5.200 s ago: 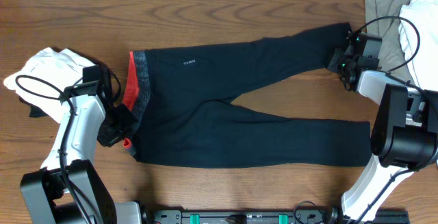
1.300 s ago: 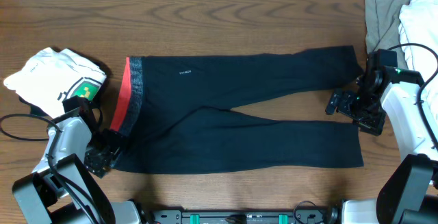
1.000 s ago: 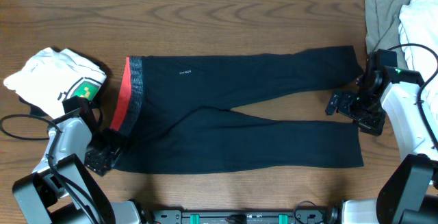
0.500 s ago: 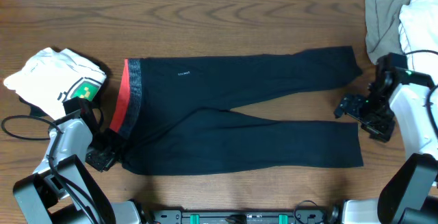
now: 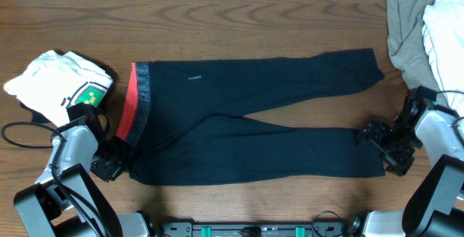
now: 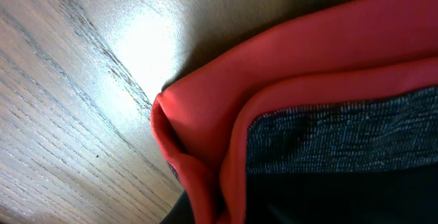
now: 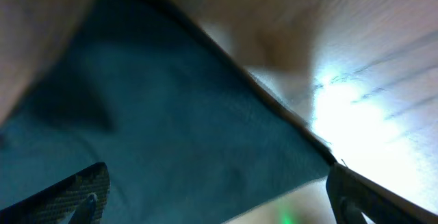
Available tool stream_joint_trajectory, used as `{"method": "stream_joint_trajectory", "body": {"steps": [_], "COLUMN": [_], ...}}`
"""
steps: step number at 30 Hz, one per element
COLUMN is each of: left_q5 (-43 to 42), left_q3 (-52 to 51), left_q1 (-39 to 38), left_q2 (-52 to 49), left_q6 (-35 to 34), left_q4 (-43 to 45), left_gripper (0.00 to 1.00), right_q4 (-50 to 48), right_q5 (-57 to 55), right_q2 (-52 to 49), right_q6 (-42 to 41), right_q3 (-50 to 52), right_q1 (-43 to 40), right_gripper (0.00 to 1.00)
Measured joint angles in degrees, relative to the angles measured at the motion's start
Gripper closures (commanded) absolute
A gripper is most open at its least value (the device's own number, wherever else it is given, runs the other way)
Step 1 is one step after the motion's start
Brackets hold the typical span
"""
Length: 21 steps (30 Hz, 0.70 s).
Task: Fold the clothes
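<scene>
The dark navy trousers (image 5: 254, 121) lie flat across the table, with the grey and red-orange waistband (image 5: 132, 103) at the left and both legs running right. My left gripper (image 5: 110, 166) is at the waistband's lower corner and is shut on it. In the left wrist view the red edge (image 6: 205, 114) bunches into the gripper (image 6: 219, 218). My right gripper (image 5: 375, 148) hangs open by the cuff of the near leg. In the right wrist view its two fingers (image 7: 89, 190) stand wide apart over the dark leg cloth (image 7: 171, 114), gripping nothing.
A white shirt with a green print (image 5: 65, 85) lies left of the waistband, close to my left arm. A heap of grey-beige and white garments (image 5: 428, 27) fills the back right corner. A black cable (image 5: 22, 132) loops at the left edge.
My left gripper has shut on the waistband corner, pulling it slightly left. My right gripper has moved from beside the far leg's cuff down to the near leg's cuff, now open.
</scene>
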State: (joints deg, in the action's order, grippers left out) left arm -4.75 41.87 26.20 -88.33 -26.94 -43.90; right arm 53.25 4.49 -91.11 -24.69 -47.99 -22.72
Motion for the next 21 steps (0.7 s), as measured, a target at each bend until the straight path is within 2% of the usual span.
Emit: {"method": "stream_joint_trajectory", "body": {"steps": [5, 13, 21], "left_q5": [0.0, 0.0, 0.0], "left_q3": [0.0, 0.0, 0.0], "left_q1": [0.0, 0.0, 0.0], "left_q2": [0.0, 0.0, 0.0], "left_q6": [0.0, 0.0, 0.0], "left_q4": [0.0, 0.0, 0.0], "left_gripper": [0.89, 0.89, 0.89], "right_q4": [-3.1, -3.3, -1.8], "right_q5": [0.7, 0.6, 0.9], "right_q2": [0.0, 0.2, 0.2], "right_q6": [-1.0, -1.6, 0.2], "right_q3": [4.1, 4.3, 4.7], "right_q1": [-0.2, -0.6, -4.8], "right_gripper": [0.01, 0.01, 0.01]}}
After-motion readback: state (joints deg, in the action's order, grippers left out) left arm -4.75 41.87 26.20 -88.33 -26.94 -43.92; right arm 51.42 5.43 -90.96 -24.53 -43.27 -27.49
